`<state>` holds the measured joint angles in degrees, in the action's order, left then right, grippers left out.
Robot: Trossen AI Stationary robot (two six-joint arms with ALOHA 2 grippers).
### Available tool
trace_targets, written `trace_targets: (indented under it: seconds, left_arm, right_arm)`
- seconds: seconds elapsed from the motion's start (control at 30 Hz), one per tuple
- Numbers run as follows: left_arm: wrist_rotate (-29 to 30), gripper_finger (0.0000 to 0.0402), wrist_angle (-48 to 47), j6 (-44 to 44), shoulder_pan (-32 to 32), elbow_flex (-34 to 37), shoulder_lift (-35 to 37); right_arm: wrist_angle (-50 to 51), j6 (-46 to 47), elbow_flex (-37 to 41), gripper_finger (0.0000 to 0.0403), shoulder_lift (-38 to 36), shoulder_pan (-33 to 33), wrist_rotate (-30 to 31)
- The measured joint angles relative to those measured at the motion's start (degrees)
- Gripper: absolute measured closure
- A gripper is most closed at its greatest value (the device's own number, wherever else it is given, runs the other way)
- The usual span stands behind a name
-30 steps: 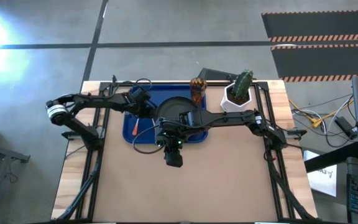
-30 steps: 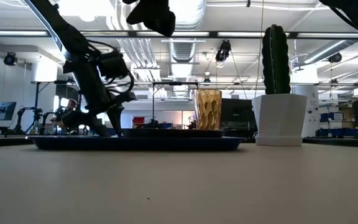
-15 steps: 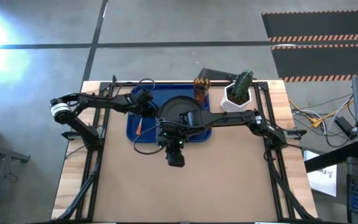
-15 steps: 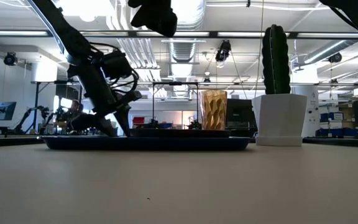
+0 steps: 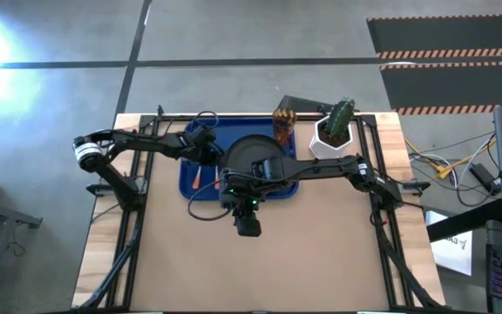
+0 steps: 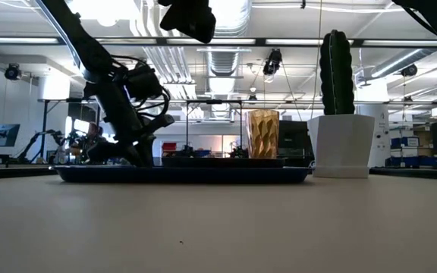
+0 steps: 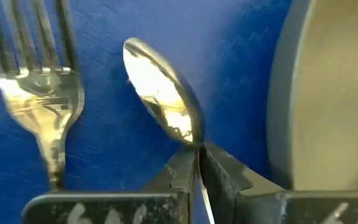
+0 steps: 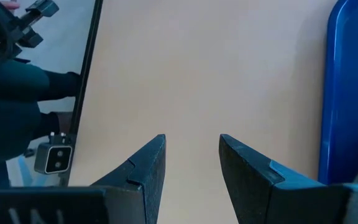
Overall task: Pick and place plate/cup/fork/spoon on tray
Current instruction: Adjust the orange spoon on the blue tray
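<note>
Spoon: silver bowl lying on the blue floor of the tray, pinched at the neck between the left gripper's fingers, which are nearly together around the thin metal. Its handle is hidden behind the fingers in the left wrist view.

Fork: flat on the tray just beside the spoon, apart from it, roughly parallel. In the high view two orange handles show near the tray's left end; I cannot tell which utensil each belongs to.

Plate: black, round, on the tray near its middle, partly covered by the right arm. In the left wrist view its raised rim lies close beside the spoon bowl, on the side away from the fork.

Cup: amber, ribbed, upright at the tray's far right corner; low view shows it standing upright at the tray.

Tray: on the far half of the worktop, centre-left.

Left gripper: over the tray's left part, low on the tray floor in the low view.

Right gripper: over bare worktop just in front of the tray, fingers apart with a moderate gap, holding nothing.

White pot with a cactus: on the worktop just right of the cup.
</note>
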<state>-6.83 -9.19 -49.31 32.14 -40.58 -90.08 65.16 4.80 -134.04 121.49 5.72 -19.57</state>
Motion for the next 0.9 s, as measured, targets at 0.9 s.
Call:
trace_targets:
  seconds: [0.9]
  left_arm:
    - [12.24,0.0401,-18.29,1.68,-3.25,-1.23,17.18]
  right_arm:
    - [0.31,-1.73,0.00,0.0264,0.00,0.04,0.06]
